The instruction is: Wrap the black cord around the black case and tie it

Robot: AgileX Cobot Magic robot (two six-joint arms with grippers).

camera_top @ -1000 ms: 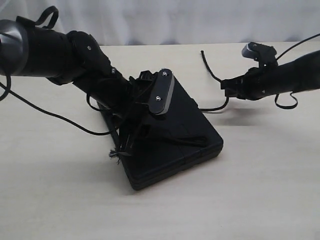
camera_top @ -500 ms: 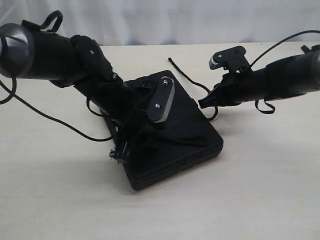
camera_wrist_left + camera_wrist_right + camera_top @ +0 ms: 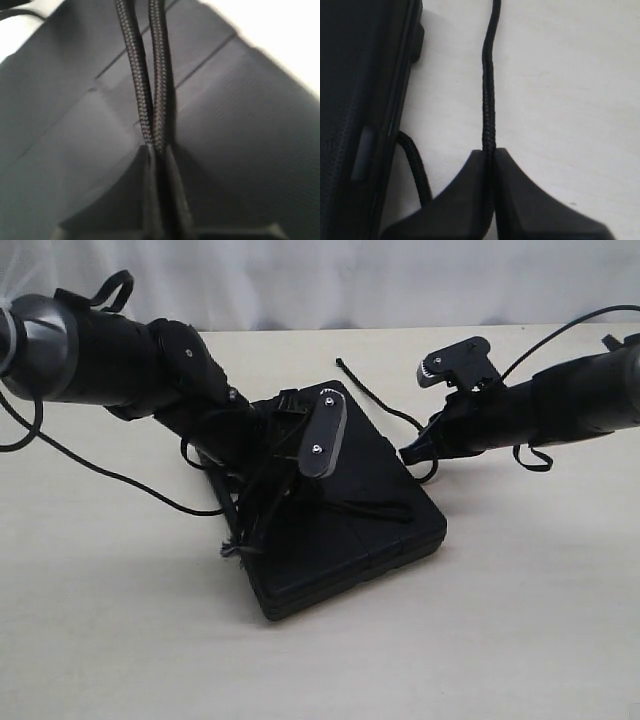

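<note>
Left wrist view: the left gripper (image 3: 157,150) is clenched on the black cord (image 3: 138,75). Two strands lie side by side and run straight into the pinch between its fingers (image 3: 148,195). Directly beneath the strands lies the black case (image 3: 240,125), its matte lid crossed by grooved lines. The strands pass over that lid to the edge of the frame.

In the right wrist view the right gripper (image 3: 490,152) is likewise clamped, grasping a single strand of the cord. That strand leaves the fingertips and stretches away over the pale table (image 3: 570,75). Another stretch of cord curves out from the case's side edge and disappears under the gripper. The case fills one side of this view, its edge near the gripper but apart from it.

In the exterior view the case lies on the table near the middle, one corner pointing toward the camera. The left arm comes in from the left and its gripper is down over the left part of the lid, though the fingertips are lost there, black against black. Cord strands cross the lid toward the right edge. Part of the left gripper sticks out at the case's left edge. The right gripper sits just off the case's far right side, low over the table. From it the cord runs back across the table to a free end (image 3: 343,362) beyond the case's far corner.
</note>
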